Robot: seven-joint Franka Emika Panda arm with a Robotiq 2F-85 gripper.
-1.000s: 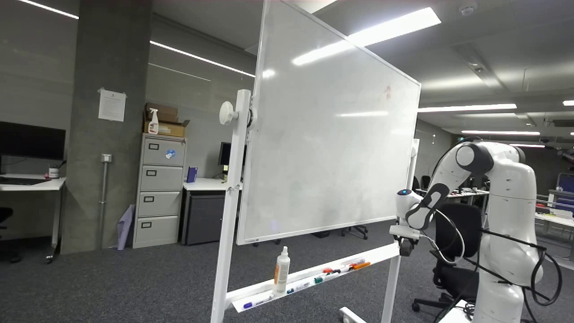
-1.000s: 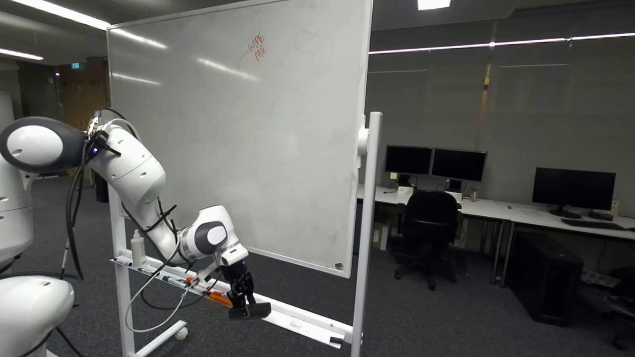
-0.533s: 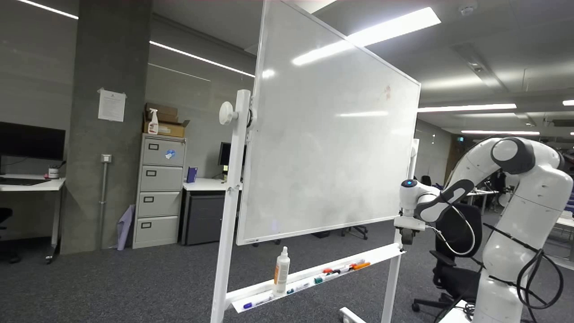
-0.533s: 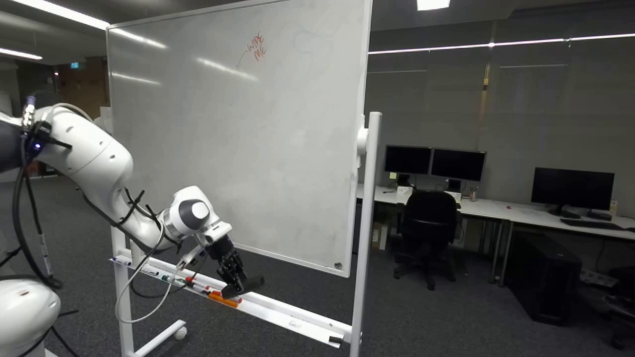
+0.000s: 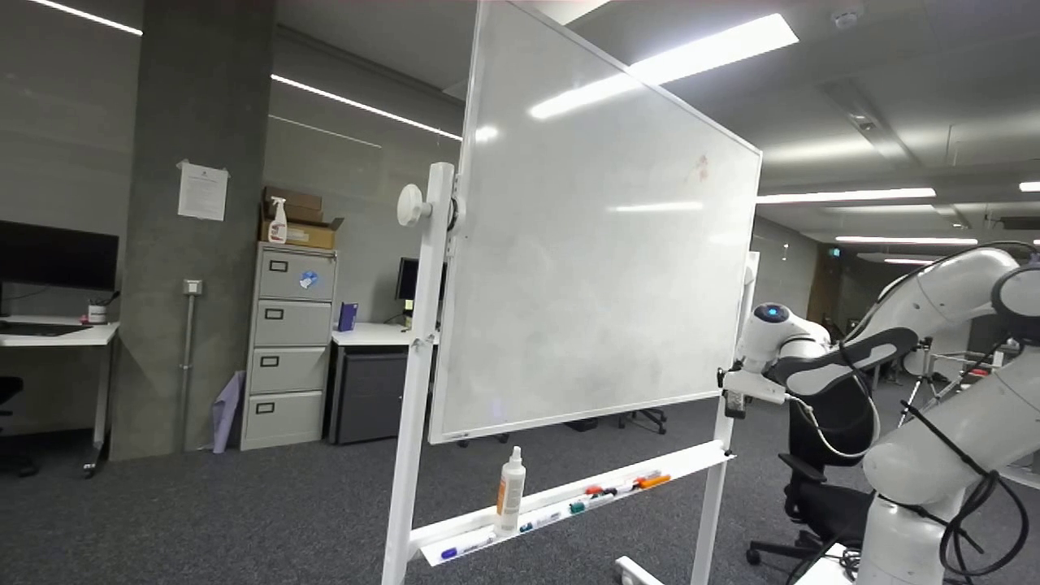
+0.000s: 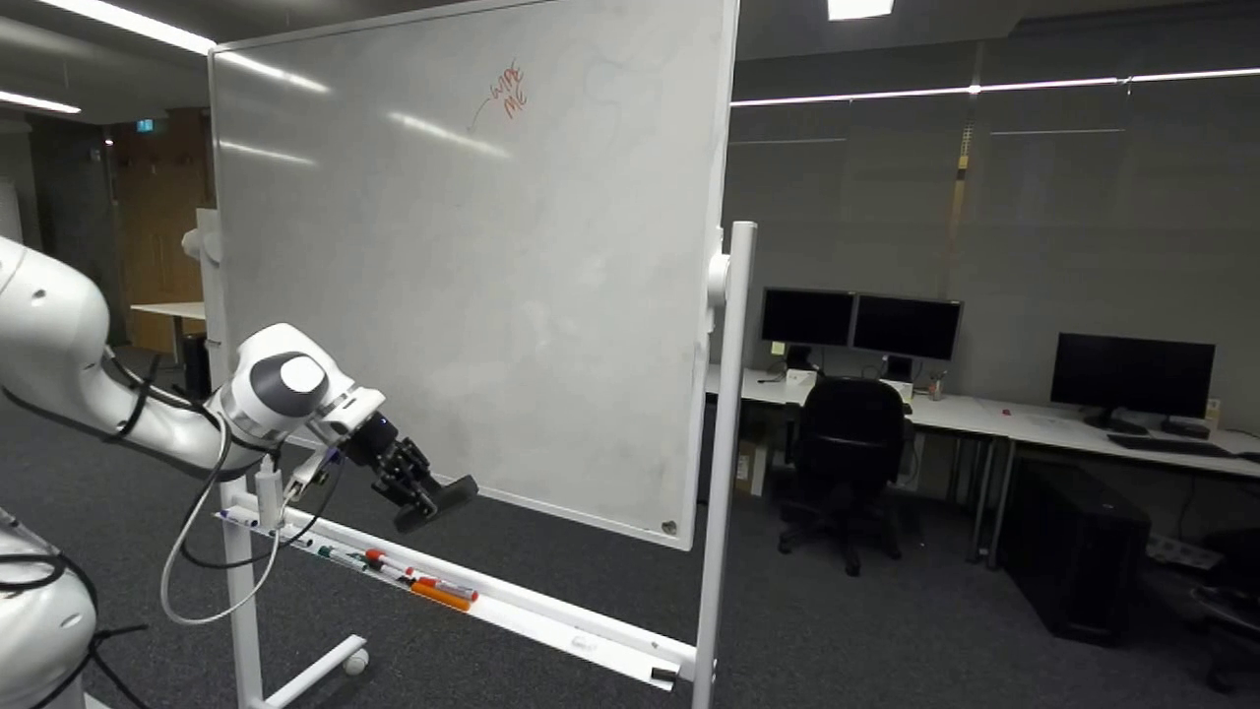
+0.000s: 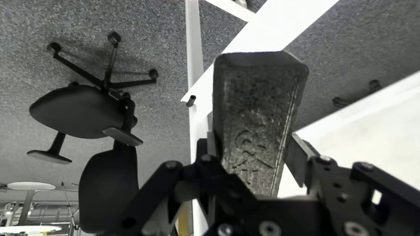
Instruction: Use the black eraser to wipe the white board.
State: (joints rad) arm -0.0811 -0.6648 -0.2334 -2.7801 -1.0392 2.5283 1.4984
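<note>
My gripper (image 7: 253, 147) is shut on the black eraser (image 7: 257, 98), with one finger pad on each long side; the eraser's far end sticks out well past the fingertips. In an exterior view the eraser (image 6: 445, 502) is tilted, held in the air just below the lower edge of the white board (image 6: 551, 295) and above the stand's tray. The board's upper part bears red writing, "WIPE ME" (image 6: 510, 91), with a thin line running down from it. In an exterior view my gripper (image 5: 735, 398) shows beside the board's lower corner, and the eraser is hard to make out there.
The stand's tray (image 6: 581, 630) holds several markers (image 5: 597, 497) and a white bottle (image 5: 510, 496). Posts of the stand (image 6: 728, 463) rise at both sides of the board. A black office chair (image 7: 78, 111) stands near the stand and the arm.
My arm has folded back, and the gripper has risen with the eraser, from low in front of the tray to near the board's lower edge. The eraser has gone from nearly level to tilted.
</note>
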